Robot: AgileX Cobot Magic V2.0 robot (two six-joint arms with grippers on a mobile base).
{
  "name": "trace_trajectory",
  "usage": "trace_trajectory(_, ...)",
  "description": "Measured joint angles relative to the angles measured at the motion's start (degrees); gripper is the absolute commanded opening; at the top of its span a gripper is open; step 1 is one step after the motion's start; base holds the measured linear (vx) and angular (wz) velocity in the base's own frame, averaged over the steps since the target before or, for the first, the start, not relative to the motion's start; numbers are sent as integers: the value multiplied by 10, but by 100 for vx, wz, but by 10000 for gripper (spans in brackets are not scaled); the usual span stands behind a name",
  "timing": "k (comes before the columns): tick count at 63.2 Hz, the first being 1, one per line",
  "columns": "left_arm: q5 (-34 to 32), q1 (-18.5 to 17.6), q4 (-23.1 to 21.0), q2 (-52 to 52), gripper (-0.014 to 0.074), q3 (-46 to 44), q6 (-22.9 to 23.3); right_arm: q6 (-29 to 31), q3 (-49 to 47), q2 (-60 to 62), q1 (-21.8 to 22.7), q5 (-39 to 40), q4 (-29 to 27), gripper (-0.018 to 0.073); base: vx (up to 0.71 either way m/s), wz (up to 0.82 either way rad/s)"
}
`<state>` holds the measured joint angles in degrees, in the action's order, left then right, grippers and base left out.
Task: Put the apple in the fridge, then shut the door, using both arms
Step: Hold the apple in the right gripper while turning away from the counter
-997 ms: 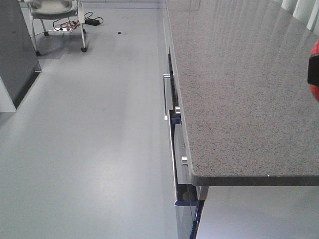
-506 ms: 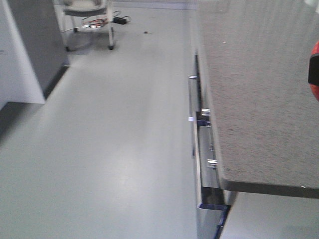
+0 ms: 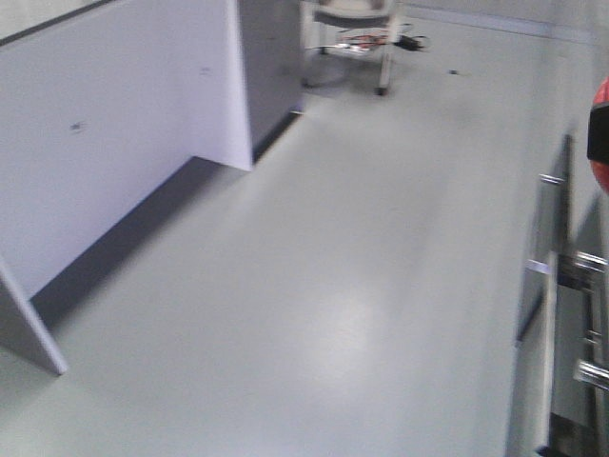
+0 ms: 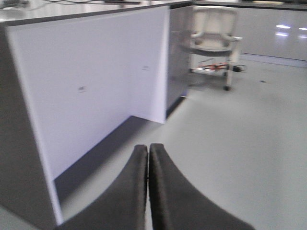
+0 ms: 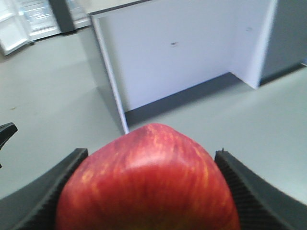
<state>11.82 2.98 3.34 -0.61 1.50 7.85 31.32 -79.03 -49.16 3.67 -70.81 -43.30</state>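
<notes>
The red apple [image 5: 148,191] with yellow streaks fills the bottom of the right wrist view. My right gripper [image 5: 151,154] is shut on it, one black ribbed finger [image 5: 53,187] on each side. A sliver of the apple [image 3: 603,95] shows at the right edge of the front view. Far off at the top left of the right wrist view is the fridge [image 5: 33,17], white inside with shelves and blurred. Its door cannot be made out for certain. My left gripper [image 4: 147,146] is shut on nothing and hangs above the grey floor.
A white-sided cabinet [image 3: 124,133] with a dark recess runs along the left. A wheeled chair [image 3: 357,24] with cables under it stands at the back. Drawer fronts with metal handles [image 3: 547,267] line the right edge. Grey floor [image 3: 333,286] lies between them.
The front view has swung left. The grey countertop has slid out to the right and the white cabinet has come in at the left. The apple stays at the right edge.
</notes>
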Motion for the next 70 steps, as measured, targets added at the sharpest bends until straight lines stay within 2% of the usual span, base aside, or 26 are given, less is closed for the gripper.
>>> trace_trajectory(70,0,0,0,0,-6,0,0,0,0,0,0,0,0,-3,3,61)
